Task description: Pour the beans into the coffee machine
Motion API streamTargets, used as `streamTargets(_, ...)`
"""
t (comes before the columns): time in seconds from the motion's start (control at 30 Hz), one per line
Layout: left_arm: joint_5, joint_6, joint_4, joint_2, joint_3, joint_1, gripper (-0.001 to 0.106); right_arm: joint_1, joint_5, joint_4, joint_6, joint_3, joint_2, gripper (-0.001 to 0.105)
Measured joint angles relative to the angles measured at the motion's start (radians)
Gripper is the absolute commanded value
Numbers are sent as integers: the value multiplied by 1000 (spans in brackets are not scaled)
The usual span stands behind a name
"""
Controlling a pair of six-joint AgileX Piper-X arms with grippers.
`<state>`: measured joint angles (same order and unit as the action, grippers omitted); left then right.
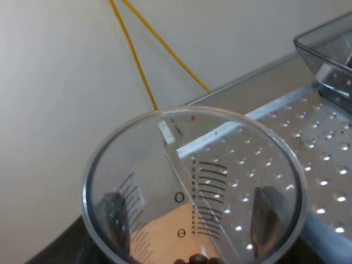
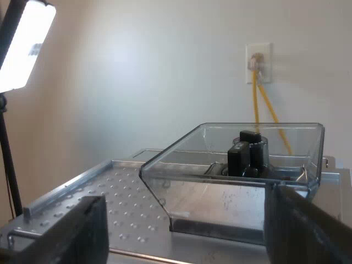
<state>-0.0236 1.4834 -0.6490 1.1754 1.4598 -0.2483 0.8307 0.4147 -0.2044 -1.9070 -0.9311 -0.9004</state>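
Observation:
I look down into the clear measuring glass point(image 1: 192, 181), which is printed with scale lines. My left gripper point(image 1: 191, 217) is shut on it, and its dark fingers point(image 1: 116, 213) show through the wall on both sides. A few brown beans point(image 1: 197, 259) lie at the glass's bottom. The glass hangs over the edge of the espresso machine's dimpled metal top point(image 1: 324, 165), a short way from a corner of the clear bean hopper point(image 1: 330, 52). My right gripper point(image 2: 187, 236) is open, level with the machine's top, facing the hopper point(image 2: 236, 181), whose black knob point(image 2: 248, 153) stands inside.
Two yellow cables point(image 1: 137, 60) run down the pale wall behind the machine from a wall socket point(image 2: 258, 63). A bright lamp panel point(image 2: 25, 47) on a dark stand stands beside the machine. The metal top point(image 2: 104, 198) has a raised rim.

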Motion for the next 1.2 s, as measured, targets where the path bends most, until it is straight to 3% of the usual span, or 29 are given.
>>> streamTargets(0.27,38,-24,-21,100,85,-35,25,0,0,-8,1,0,0,62)
streamTargets(0.67,55,-36,-23,156,107,-38,25,0,9,-8,1,0,0,62)
streamTargets(0.9,72,-38,-26,219,215,-55,25,0,9,-8,1,0,0,62)
streamTargets(1.2,159,-38,-68,347,386,-140,25,0,9,-8,1,0,0,62)
